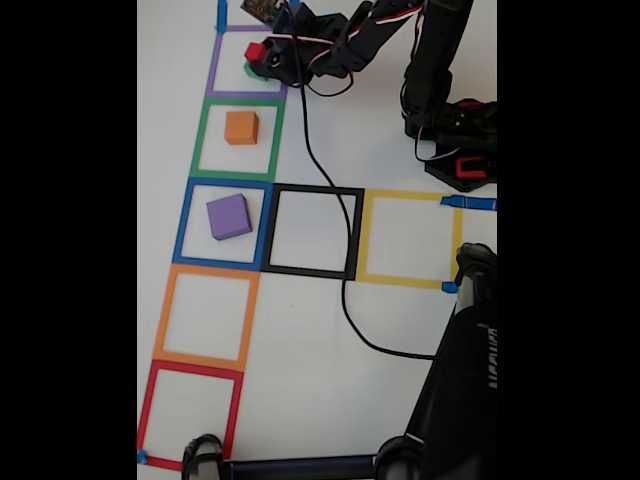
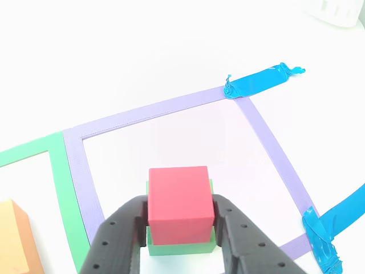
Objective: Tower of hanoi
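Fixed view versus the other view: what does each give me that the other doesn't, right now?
Fixed view alone: the purple cube in the blue square, plus the empty black, yellow, orange-outline and red-outline squares.

Other view alone: close up, the end effector fingers flank the red cube, which sits on the green cube.

Both: the red cube, green cube, orange cube and purple square outline.

The fixed view looks down on the whole table (image 1: 330, 400). The other view sits close behind the gripper (image 2: 181, 228), facing the purple tape square (image 2: 171, 108) both share.
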Robot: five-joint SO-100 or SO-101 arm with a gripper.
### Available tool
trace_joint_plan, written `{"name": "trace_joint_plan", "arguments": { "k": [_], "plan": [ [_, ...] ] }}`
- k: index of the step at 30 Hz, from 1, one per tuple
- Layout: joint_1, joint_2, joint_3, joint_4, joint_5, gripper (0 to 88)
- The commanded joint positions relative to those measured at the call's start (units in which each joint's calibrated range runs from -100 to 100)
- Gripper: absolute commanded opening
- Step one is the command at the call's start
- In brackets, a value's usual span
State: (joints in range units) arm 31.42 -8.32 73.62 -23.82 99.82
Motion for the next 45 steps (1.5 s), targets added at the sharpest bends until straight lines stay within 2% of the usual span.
{"name": "trace_joint_plan", "arguments": {
  "k": [1, 19, 25, 35, 41, 45],
  "plan": [
    [0.1, -0.2, -2.0, -1.7, 0.2, 0.2],
    [-0.1, 4.9, -4.1, -5.2, 0.2, 1.7],
    [0.4, 5.7, -3.2, -6.6, 0.2, 12.5],
    [0.2, 3.7, -2.8, -6.5, 0.2, 18.7],
    [0.0, -6.3, -1.9, 1.9, 0.2, 18.9],
    [0.5, -18.4, -2.7, 17.5, 0.2, 14.1]
  ]
}}
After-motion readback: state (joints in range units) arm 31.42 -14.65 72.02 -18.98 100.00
